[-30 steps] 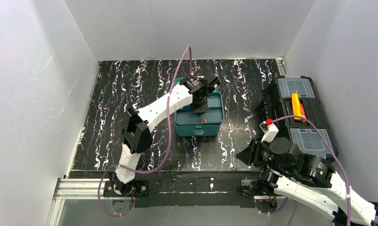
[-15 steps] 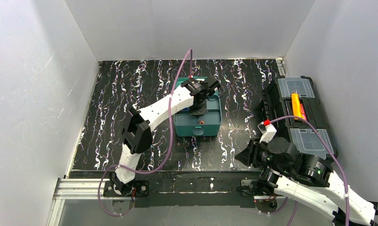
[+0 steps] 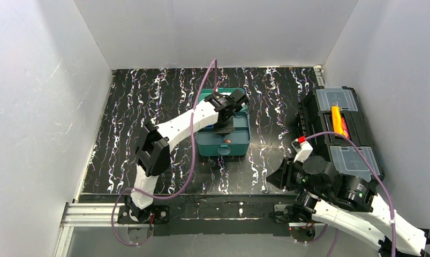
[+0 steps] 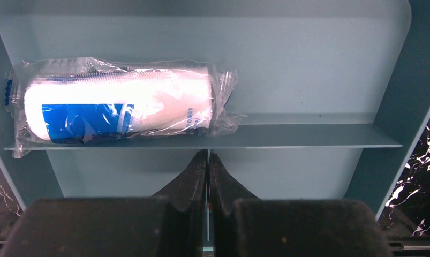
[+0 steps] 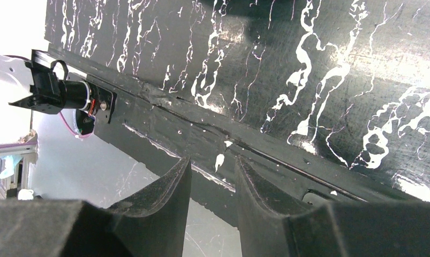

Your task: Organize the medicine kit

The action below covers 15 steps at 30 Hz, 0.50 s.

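The left fingers [image 4: 194, 176] are pressed shut on a thin divider of the open medicine kit [image 3: 223, 147], which sits mid-tabletop [image 3: 143, 101] toward the back. Inside it, a wrapped bandage roll [image 4: 116, 101] lies in the compartment beyond the divider [image 4: 287, 136]. The right fingers [image 5: 167, 187] hang slightly parted and empty above the tabletop's near edge, near the black toolbox [image 3: 352, 155].

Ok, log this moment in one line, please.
left claw: shut, holding medicine kit by a thin divider | bandage roll: wrapped, in compartment past divider | right claw: open, empty, over table near edge
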Available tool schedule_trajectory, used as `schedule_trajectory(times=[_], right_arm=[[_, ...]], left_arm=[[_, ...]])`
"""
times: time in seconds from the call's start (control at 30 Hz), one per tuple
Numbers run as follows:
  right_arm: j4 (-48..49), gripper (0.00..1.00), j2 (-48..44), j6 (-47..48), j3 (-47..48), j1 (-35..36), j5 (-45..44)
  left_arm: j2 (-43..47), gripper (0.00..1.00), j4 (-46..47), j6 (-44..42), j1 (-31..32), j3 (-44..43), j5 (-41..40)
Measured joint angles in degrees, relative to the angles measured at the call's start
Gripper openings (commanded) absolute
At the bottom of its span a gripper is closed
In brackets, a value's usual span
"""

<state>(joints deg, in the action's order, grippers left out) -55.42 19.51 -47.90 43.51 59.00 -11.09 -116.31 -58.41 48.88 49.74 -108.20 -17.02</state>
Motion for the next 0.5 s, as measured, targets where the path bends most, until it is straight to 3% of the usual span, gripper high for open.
schedule_trajectory(times=[0.5], right_arm=[[0.8, 0.44, 2.6, 0.0, -0.2, 0.0, 0.4]], left_arm=[[11.8, 0.00, 4.5, 1.3, 2.2, 16.5, 0.3]])
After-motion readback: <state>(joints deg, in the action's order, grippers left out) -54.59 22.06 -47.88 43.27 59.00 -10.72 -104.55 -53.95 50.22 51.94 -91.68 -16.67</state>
